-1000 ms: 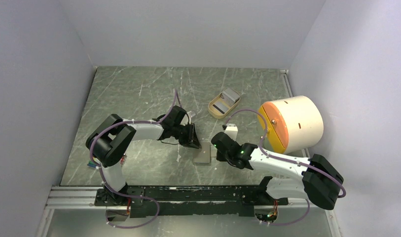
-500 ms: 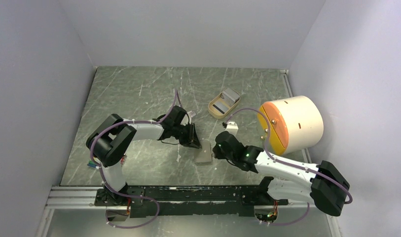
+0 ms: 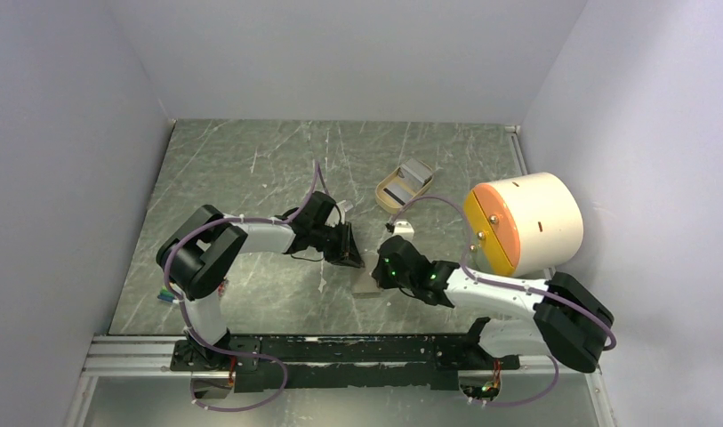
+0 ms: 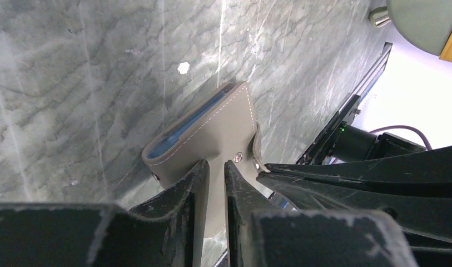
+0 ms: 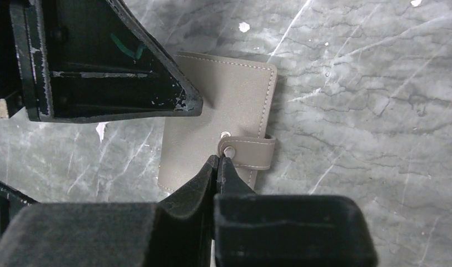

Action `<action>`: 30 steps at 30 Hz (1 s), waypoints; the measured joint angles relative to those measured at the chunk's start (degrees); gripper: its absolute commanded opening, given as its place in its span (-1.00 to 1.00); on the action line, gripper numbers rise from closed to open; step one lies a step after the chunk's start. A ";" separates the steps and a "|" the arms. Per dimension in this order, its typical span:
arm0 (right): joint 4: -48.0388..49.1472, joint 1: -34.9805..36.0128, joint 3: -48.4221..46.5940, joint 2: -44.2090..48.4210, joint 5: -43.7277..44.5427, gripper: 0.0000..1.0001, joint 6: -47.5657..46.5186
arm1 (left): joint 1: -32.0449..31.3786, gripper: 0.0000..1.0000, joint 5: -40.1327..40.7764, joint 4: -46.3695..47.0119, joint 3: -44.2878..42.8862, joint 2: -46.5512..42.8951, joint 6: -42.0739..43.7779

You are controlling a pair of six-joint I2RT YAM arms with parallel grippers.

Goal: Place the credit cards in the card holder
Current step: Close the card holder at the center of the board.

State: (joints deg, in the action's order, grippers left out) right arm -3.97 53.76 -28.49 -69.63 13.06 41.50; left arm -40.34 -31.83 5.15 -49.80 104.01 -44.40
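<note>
While the card holder (image 5: 234, 94) lies flat and folded on the desk (image 5: 379, 83), between the two arms, both claws are at it. The left claw (image 4: 216, 165) has its tips down on top of the holder; its two fingers are almost together with a thin gap, and I cannot tell if it pinches anything or only pushes down. The right claw (image 5: 219, 161) is squeezed tight, with its tips right at the end of the little strap (image 5: 254, 153), but I cannot tell if the strap is caught in it. The strap wraps round the edge, and its button sits just beside the small round stud (image 5: 226, 134), so I think it is not snapped on. A blue strip (image 4: 184, 125) shows in the fold; it could be the lining or a card, I cannot say. A grey card with a black stripe shows in the tan tray behind the arms. I think the job is at the strap step, and I cannot tell whether the cards are inside or have yet to go in. I can read no name, label or words on the holder; there is only a green scribble (image 5: 126, 47) on the left claw, too messy to read.
</note>
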 measured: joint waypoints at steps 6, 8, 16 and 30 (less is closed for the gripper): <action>1.88 0.00 -0.07 -2.21 -1.36 -1.00 0.02 | 0.00 -0.55 -0.09 0.26 0.13 0.00 0.00; 2.32 0.00 -0.07 -2.29 -1.66 -1.00 0.02 | 0.00 -0.55 -0.13 0.37 0.15 0.00 0.00; 2.73 0.00 -0.83 -4.44 -2.16 -1.00 -0.22 | 0.00 -0.55 -0.20 0.61 0.26 0.00 0.00; -1.64 0.00 -4.52 -5.35 0.48 -1.00 -1.75 | 0.00 -0.55 -0.28 0.61 0.26 0.00 0.00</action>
State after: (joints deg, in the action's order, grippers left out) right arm -5.61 53.76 -33.01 -74.98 13.54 39.75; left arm -40.34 -32.12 5.76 -49.54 104.01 -44.40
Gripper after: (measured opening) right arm 0.010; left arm 0.227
